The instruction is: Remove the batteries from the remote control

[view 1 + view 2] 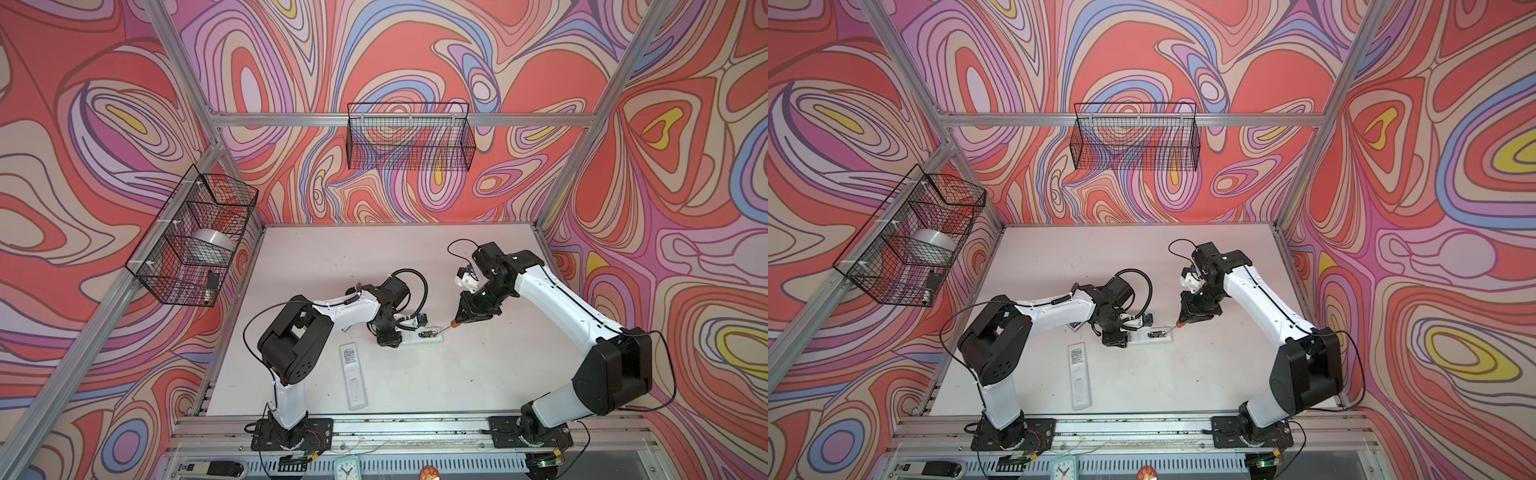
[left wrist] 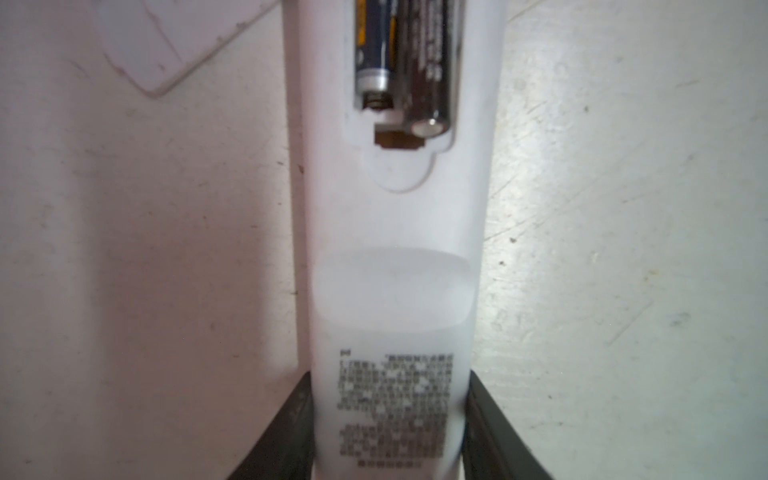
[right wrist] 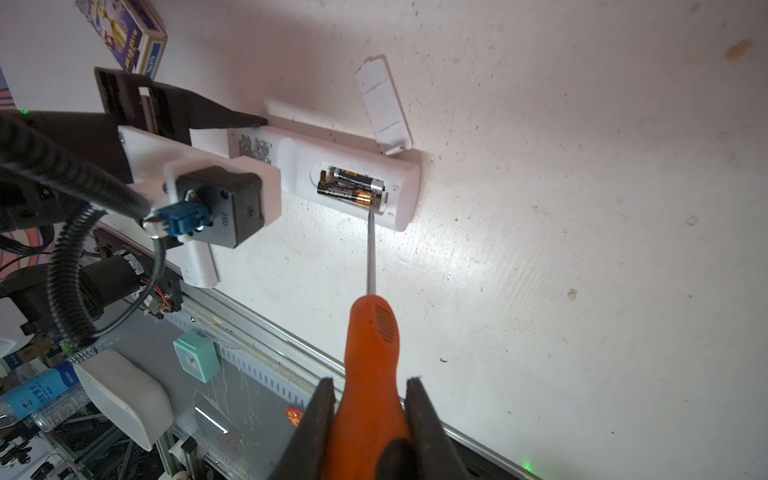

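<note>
So where this is at: the battery cover [image 3: 384,104] is already off and lying flat on the table [image 1: 457,374] just beside the remote [image 3: 353,183], so the opening part is done. The batteries [image 3: 353,189] aren't out yet though, I count two of them in the open slot, and one looks tipped up a bit at one end in the left wrist view. The left gripper [image 2: 388,415] has its fingers about half closed, clamped on the sides of the remote's label end to pin it down. The right gripper [image 3: 370,415] is squeezed narrow around the orange screwdriver [image 3: 372,332], with the tip right at the gold end of the nearer battery. I'd say prying both out is what's left, and a second remote [image 1: 354,376] lies untouched nearer the front edge, well apart.

Table is plain white, scuffed and speckled. Walls are loud swirly red, purple and yellow, with a wire basket [image 1: 409,137] on the back wall and another wire basket [image 1: 195,237] on the left
</note>
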